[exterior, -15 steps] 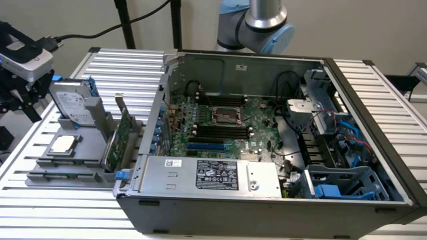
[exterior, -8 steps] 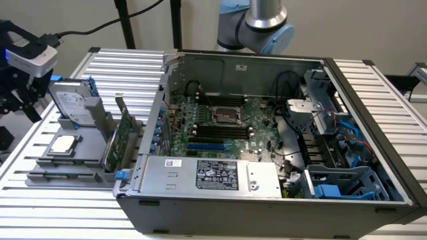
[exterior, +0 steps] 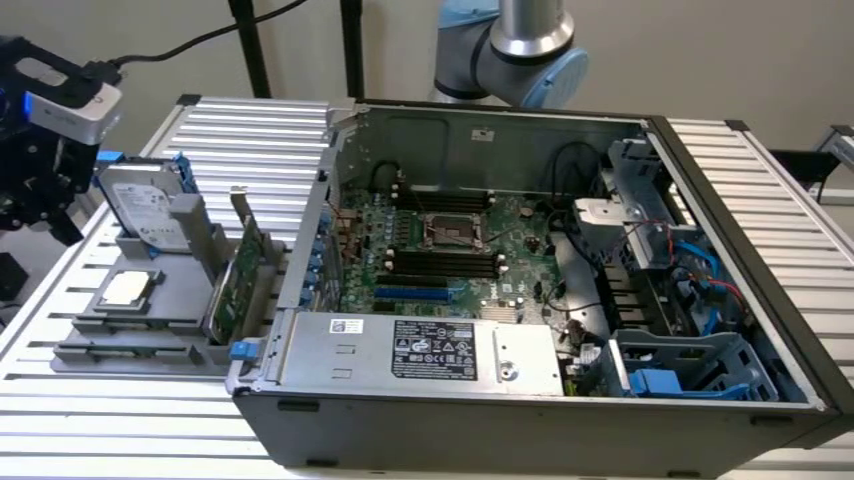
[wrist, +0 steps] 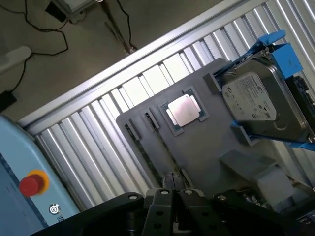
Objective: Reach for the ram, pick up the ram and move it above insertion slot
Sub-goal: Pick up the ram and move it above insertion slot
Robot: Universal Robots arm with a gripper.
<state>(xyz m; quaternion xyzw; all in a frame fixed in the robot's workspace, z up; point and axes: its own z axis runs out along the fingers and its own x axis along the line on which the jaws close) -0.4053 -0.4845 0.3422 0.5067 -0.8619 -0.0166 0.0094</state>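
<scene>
The ram is a thin green strip lying in a groove of the grey holder, beside the square silver processor. My gripper hovers above the holder's edge near one end of the ram. Its dark fingers are pressed together with nothing between them. In the exterior view the gripper hangs at the far left, above and left of the holder. The insertion slot is one of several parallel black sockets on the motherboard inside the open computer case.
A hard drive in a blue bracket and a green expansion card stand on the holder. The open case fills the exterior view's right, on a ribbed metal table. A red stop button sits on a light blue box.
</scene>
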